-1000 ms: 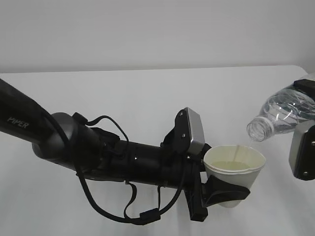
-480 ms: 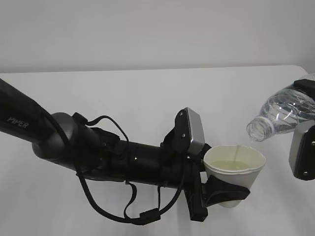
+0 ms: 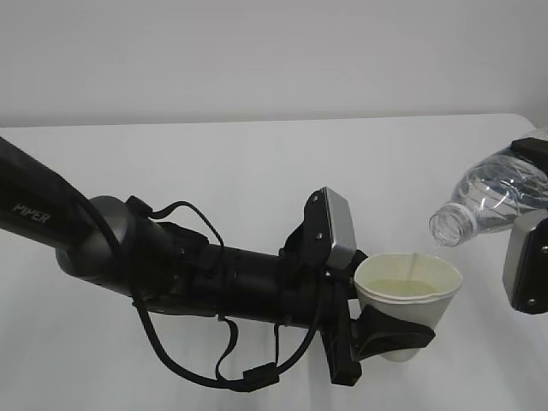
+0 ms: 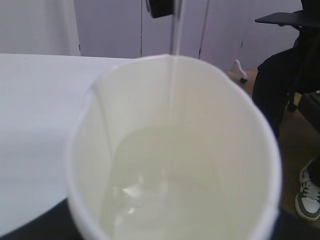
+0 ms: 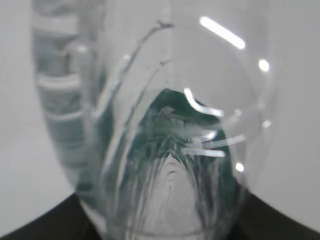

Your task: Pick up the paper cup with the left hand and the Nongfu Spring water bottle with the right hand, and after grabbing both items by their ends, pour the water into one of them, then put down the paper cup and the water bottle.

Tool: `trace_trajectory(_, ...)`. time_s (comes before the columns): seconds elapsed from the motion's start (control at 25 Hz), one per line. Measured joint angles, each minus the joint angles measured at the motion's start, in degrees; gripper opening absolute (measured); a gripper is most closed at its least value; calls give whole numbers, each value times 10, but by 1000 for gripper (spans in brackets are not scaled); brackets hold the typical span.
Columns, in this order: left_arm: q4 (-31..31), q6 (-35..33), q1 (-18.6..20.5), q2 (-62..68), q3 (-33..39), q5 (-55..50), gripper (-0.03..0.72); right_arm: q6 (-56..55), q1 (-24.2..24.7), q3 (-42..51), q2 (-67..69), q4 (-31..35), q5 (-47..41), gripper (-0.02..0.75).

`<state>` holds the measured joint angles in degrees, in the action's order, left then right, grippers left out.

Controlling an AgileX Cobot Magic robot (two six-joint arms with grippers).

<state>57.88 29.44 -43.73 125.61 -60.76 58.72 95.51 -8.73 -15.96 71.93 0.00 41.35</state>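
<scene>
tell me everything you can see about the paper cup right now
The paper cup is small, white and tapered, with a rolled rim and a pale cream inside. It stands about upright, lifted off the white table, its lower body clasped between the black fingers of the left hand. The squeeze has pressed its rim slightly out of round. Clear water fills its lower part, and a thin stream runs down the inner wall. The tilted bottle's open mouth hangs just above the rim, not touching it.
</scene>
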Motion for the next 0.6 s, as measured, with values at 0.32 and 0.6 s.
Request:
trace_trajectory(0.32, 0, 0, 0, 0, 0, 0, 384, 0, 0, 0, 0, 0, 0, 356)
trace_trajectory(0.6, 0, 0, 0, 0, 0, 0, 384, 0, 0, 0, 0, 0, 0, 356)
